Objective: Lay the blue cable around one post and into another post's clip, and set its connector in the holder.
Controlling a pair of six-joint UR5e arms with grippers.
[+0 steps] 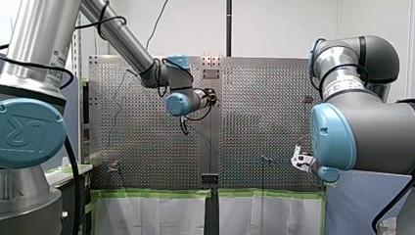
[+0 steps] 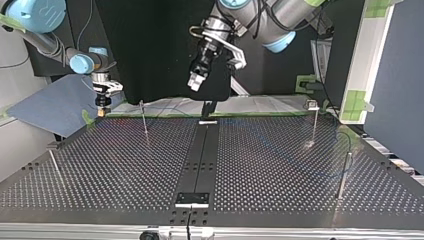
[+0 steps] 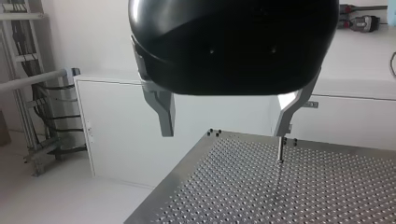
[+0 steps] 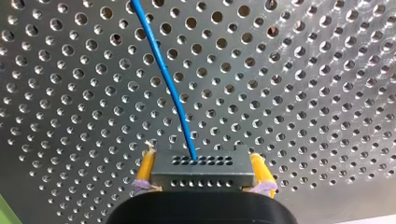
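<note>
Clamped crosswise between my right gripper's [image 4: 201, 162] yellow pads [image 4: 146, 169], the grey rectangular connector [image 4: 201, 174] is hanging over the perforated metal table [image 4: 303, 93], its thin blue cable [image 4: 163, 74] running ahead; my left gripper [image 3: 224, 125] is gaping wide.

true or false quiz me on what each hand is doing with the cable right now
1. My right hand grips the grey connector between its yellow pads. True.
2. My left hand is shut on the blue cable. False: its fingers stand open with nothing between them.
3. The blue cable leaves the connector and runs ahead of my right hand over the perforated table. True.
4. The connector lies loose on the table. False: it is clamped in my right hand.
</note>
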